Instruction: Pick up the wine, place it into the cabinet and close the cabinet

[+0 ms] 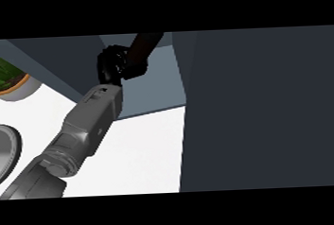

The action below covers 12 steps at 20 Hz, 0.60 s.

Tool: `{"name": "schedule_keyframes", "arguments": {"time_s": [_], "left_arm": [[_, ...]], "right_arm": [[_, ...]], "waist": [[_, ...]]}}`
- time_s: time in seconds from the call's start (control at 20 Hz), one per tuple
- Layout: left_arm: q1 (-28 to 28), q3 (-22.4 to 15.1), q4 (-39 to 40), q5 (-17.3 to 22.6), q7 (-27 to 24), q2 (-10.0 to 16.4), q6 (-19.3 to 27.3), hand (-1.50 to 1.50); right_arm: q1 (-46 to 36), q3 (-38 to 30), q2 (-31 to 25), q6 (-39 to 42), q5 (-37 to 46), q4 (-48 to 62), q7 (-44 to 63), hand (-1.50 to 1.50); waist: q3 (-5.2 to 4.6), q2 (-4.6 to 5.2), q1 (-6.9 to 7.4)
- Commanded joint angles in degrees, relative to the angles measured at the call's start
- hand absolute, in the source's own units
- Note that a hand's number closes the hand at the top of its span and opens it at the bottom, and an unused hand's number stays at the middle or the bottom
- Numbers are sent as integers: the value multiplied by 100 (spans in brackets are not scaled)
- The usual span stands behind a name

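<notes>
The wine bottle (147,43) is dark and leans to the upper right, near the top middle of the head view. My left hand (115,64) is shut on its lower part, and the grey forearm runs up to it from the lower left edge. Hand and bottle sit inside the open cabinet (151,94), over its blue-grey floor. The cabinet's dark door (264,110) stands open and fills the right side of the view. My right hand shows nowhere.
A potted green plant (7,76) in a pale pot stands on the white counter at the upper left. A round metal sink basin (4,152) lies at the left edge. White counter (147,148) stretches between the forearm and the door.
</notes>
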Motion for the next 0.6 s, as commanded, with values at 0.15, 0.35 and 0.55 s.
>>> {"name": "schedule_keyframes", "arguments": {"time_s": [0.15,0.35,0.55], "left_arm": [[216,-224,50,-246,216,193,-166,-150],[285,-193,50,-224,248,256,-278,-150],[252,-157,49,-192,378,344,-468,-150]], "right_arm": [[-5,-35,13,39,-133,-76,-38,-150],[95,-1,1,61,-126,-135,18,-150],[64,57,19,13,-53,-230,59,-150]], "waist": [[-8,56,-22],[-10,27,-12],[-17,-7,3]]}}
